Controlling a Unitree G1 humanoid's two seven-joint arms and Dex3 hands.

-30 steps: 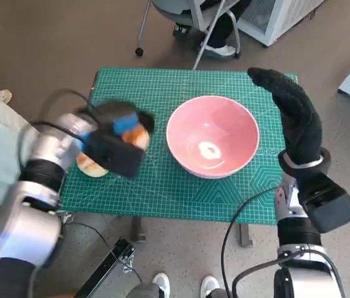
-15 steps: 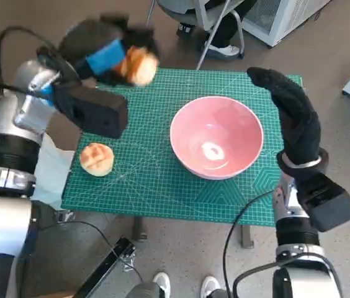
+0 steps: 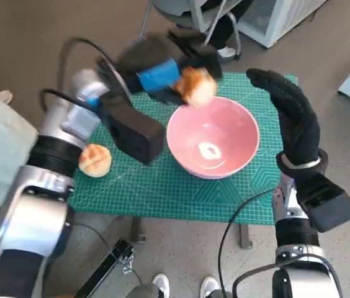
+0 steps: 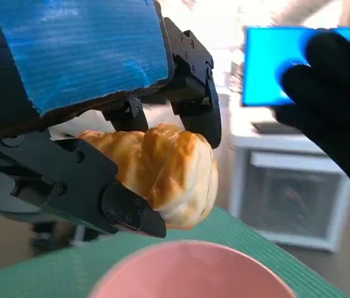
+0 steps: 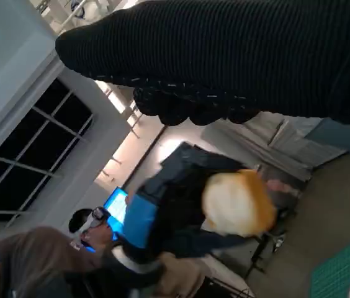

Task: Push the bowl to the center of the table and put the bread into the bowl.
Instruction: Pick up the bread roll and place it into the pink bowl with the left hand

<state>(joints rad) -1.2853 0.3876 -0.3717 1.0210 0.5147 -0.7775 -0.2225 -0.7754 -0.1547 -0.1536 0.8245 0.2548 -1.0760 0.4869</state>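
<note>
Holding bread (image 3: 195, 86), left hand (image 3: 162, 73) hovers above pink bowl (image 3: 212, 136).

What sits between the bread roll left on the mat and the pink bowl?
In the head view, the left forearm's black casing crosses above the mat between the resting roll and the bowl; below it, only bare green mat shows.

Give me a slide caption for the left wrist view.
Left hand holds a bread roll above the pink bowl.
</note>
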